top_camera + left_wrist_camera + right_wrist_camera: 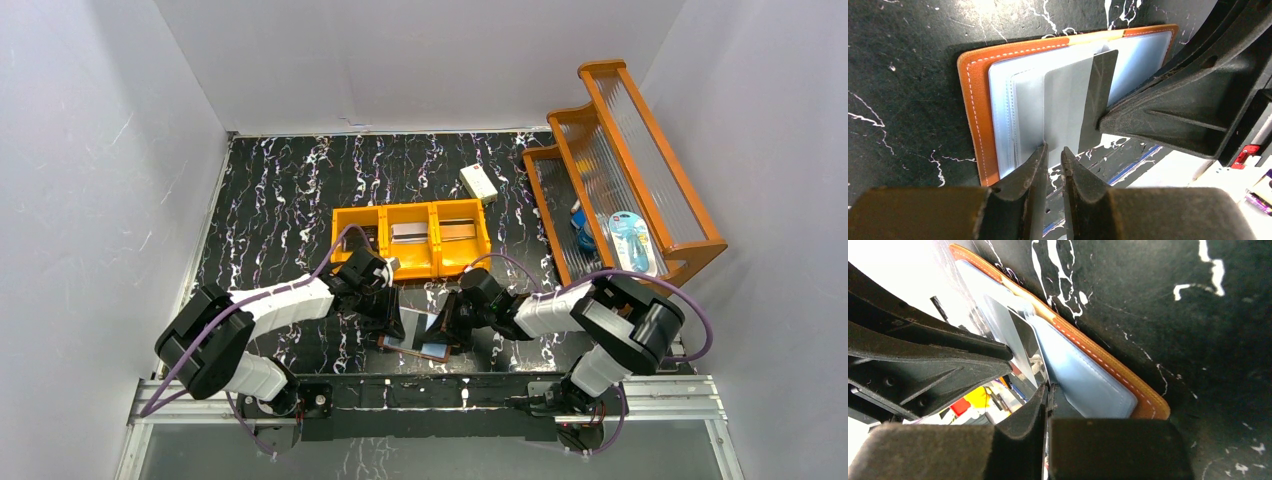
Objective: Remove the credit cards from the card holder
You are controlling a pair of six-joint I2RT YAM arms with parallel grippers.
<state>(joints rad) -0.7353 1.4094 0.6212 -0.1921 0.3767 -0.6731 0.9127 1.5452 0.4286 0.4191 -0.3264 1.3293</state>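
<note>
The card holder (428, 350) lies open on the black marbled table between my two grippers. Its brown leather rim (975, 100) frames pale blue-grey faces (1083, 375) with clear sleeves. One grey-silver credit card (1068, 110) tilts up out of a sleeve, and its shiny face (1023, 340) also shows in the right wrist view. My right gripper (1048, 390) is shut on that card's edge, and one of its fingers (1158, 115) meets the card from the right. At the holder's near edge my left gripper (1054, 155) has its jaws a narrow gap apart, with nothing between them.
An orange three-compartment tray (410, 207) stands just behind the grippers with flat things in its compartments. A cream-white box (478, 182) lies behind the tray. An orange slatted rack (620, 170) holding blue packets fills the right side. White walls close in on three sides.
</note>
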